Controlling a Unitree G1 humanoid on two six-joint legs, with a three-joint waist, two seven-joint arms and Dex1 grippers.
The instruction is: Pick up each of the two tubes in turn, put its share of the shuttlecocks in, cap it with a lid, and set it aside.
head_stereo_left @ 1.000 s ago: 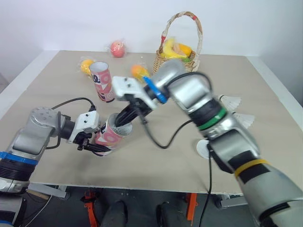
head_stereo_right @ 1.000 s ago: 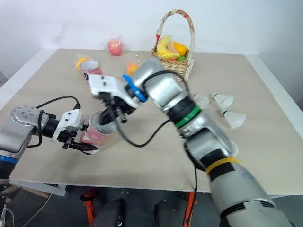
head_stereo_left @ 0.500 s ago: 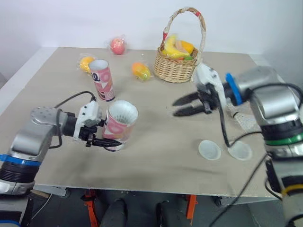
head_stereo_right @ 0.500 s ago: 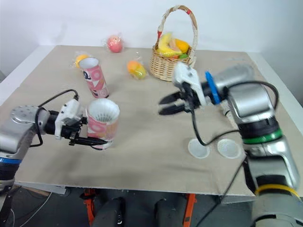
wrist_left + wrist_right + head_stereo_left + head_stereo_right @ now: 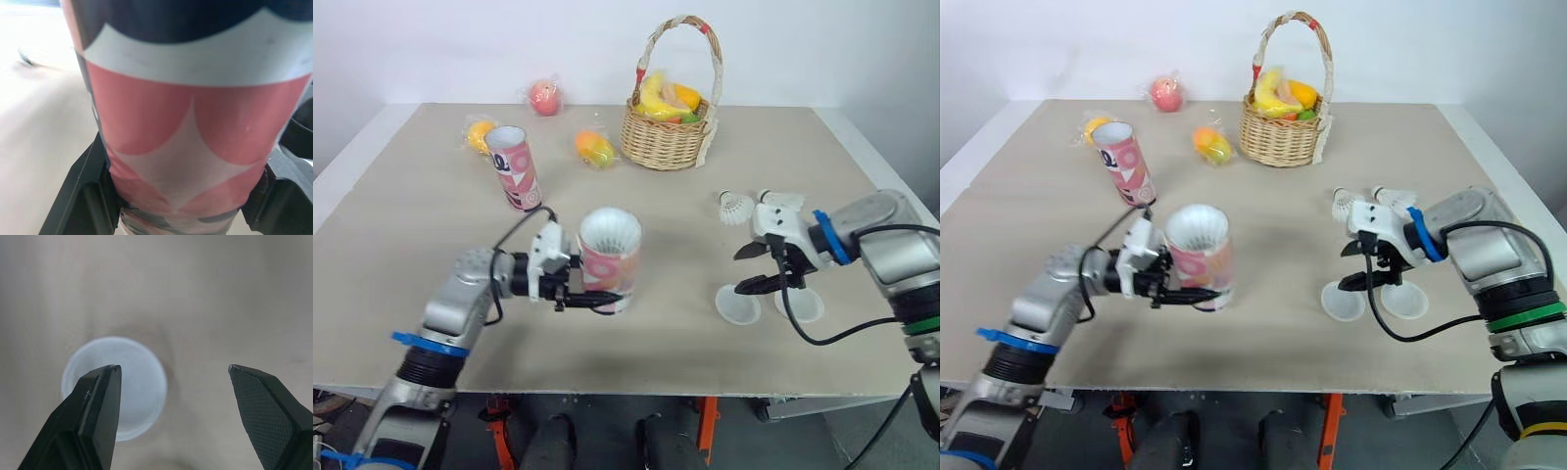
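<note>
My left gripper is shut on a pink patterned tube, which it holds nearly upright just above the table; its fingers clamp the tube's lower part. White shuttlecock feathers show inside the tube's open mouth. A second pink tube stands open at the back left. My right gripper is open over two translucent lids. One lid lies under one of the fingers. Two shuttlecocks lie behind that gripper.
A wicker basket of fruit stands at the back centre. Wrapped fruits lie at the back left: a red one, an orange one and another behind the second tube. The table's front edge runs close below both grippers.
My right gripper has come out of the held tube's mouth, swung to the right and opened over the lids. White feathers now show in the tube, which my left gripper has turned more upright.
</note>
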